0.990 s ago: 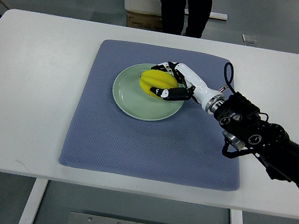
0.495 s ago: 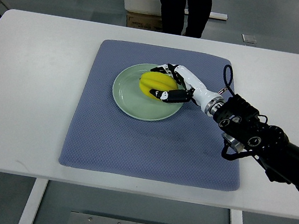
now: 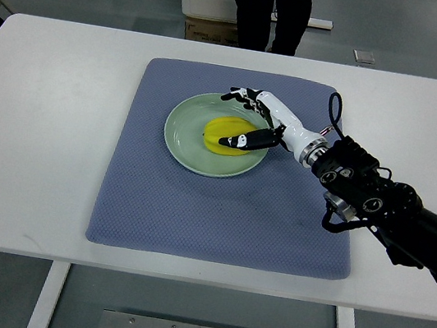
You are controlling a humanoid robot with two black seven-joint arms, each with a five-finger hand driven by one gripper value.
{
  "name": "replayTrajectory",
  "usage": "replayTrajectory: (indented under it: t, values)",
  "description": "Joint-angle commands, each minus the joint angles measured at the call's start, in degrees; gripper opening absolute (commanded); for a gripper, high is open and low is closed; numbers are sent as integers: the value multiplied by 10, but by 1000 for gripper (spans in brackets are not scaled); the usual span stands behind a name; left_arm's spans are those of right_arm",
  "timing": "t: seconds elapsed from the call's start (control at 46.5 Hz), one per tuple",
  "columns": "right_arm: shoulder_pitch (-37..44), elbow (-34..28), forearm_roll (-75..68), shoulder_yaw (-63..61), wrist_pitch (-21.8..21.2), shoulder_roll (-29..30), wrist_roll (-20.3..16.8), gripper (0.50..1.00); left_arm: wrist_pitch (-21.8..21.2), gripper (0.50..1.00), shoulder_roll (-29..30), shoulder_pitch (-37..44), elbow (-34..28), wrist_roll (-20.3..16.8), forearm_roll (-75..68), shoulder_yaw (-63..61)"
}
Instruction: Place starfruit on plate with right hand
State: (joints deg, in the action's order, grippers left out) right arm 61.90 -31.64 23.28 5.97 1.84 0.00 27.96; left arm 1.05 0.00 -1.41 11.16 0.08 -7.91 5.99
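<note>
While my right arm reaches in from the right edge across the table [image 3: 47,145], my right hand [image 3: 252,122] sits over the far-right part of the plate [image 3: 183,135], which serves as my landmark here. The plate is a round, smooth, pale green dish with a shallow raised rim, and it rests on the upper middle of a blue-grey mat [image 3: 194,210], a square of cloth with rounded corners and a fine dimpled weave. The starfruit [image 3: 222,131] lies flat on the plate, right of its centre, a glossy yellow lump with soft lengthwise ridges. My fingers [image 3: 238,95] are spread loosely above it: the white-and-black segmented ones fan out past the fruit's far side toward the plate's rim, while my thumb, dark at the tip, lies across the fruit's near edge. Whether that thumb touches the skin or only crosses over it, I cannot tell; the hand does not close around the fruit. Behind the hand, my white glossy wrist joins a metal ring, then a bulky black forearm of knobby joints with a looped black cable, all lying right of the plate, the forearm mostly past the mat's right edge. Beyond the plate, past the table's matte white far edge, a person's dark trouser legs [image 3: 269,10] stand on the grey floor.
</note>
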Motion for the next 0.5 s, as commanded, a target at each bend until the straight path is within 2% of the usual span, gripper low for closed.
replayTrajectory:
  t: [0.0,0.215,0.474]
  values:
    - [2,-1,-1,-10,0,0,0,987,0,1000,0,0,0,0,0,0]
    - [0,-15,0,-73,-2,0,3,1000,0,1000,0,0,0,0,0,1]
    - [4,-56,-1,-79,-3,-14,-3,1000,0,1000,0,0,0,0,0,0]
